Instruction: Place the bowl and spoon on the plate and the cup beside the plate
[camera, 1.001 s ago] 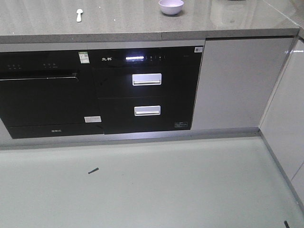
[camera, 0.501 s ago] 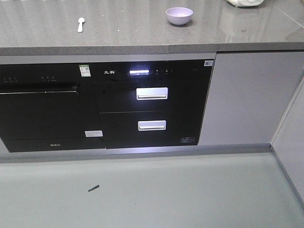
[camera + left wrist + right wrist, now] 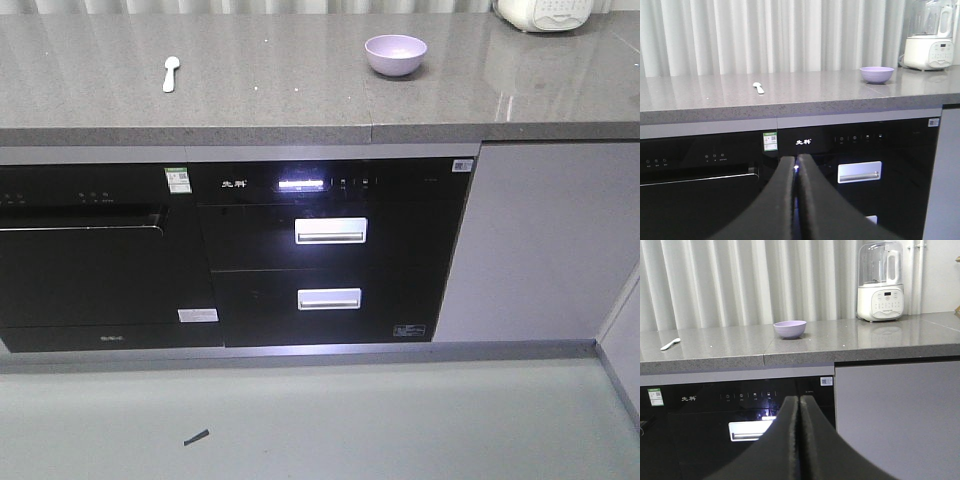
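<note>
The lavender bowl (image 3: 395,54) sits upright on the grey counter, also seen as the bowl (image 3: 876,74) and the bowl (image 3: 790,329). The pale spoon (image 3: 169,73) lies well to its left; the spoon (image 3: 758,88) and the spoon (image 3: 670,344) show in both wrist views. My left gripper (image 3: 796,161) is shut and empty, above counter height. My right gripper (image 3: 799,400) is also shut with nothing in it, above counter height. Plate and cup are out of view.
A white blender (image 3: 880,282) stands at the counter's right end. Black built-in appliances (image 3: 330,250) with two drawer handles fill the cabinet front under the counter (image 3: 280,110). A white cabinet door (image 3: 540,240) is to the right. A small dark scrap (image 3: 196,437) lies on the floor.
The front view has risen and shifted: counter, bowl and spoon sit lower and further right in the frame, and more of the blender has come into sight. Bowl and spoon have not moved on the counter.
</note>
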You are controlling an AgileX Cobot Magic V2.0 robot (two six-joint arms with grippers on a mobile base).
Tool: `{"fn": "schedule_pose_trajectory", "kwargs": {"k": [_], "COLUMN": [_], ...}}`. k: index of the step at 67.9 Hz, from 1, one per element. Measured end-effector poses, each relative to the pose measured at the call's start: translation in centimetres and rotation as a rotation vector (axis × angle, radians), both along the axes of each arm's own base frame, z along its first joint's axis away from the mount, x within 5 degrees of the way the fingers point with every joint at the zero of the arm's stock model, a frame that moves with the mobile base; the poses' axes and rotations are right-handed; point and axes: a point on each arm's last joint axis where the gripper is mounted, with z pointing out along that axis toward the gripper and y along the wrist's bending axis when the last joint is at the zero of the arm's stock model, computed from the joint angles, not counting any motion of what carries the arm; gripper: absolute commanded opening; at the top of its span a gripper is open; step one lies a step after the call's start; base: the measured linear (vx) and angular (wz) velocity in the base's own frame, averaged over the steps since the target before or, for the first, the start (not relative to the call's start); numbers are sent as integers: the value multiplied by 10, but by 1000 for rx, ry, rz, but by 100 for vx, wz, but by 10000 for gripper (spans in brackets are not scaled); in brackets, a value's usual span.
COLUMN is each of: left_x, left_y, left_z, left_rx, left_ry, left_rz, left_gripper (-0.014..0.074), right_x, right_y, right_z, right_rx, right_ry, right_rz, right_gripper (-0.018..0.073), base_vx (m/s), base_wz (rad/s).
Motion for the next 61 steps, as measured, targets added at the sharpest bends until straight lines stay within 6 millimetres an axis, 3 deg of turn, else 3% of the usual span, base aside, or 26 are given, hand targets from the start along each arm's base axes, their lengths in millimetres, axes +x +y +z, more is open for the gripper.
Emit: {"fn": "schedule_pose_trajectory", "kwargs": {"k": [61], "left_x": [0], "left_y": [0], "left_z": [0], "left_rx": [0], "left_ry": [0], "left_rz": [0], "left_gripper": [-6], "right_x": [0], "right_y": [0], "right_z": [0], "right_rx": [0], "right_ry": [0], "right_rz": [0], "right_gripper": [-11], "base_vx": [21], "base_wz": [3]}}
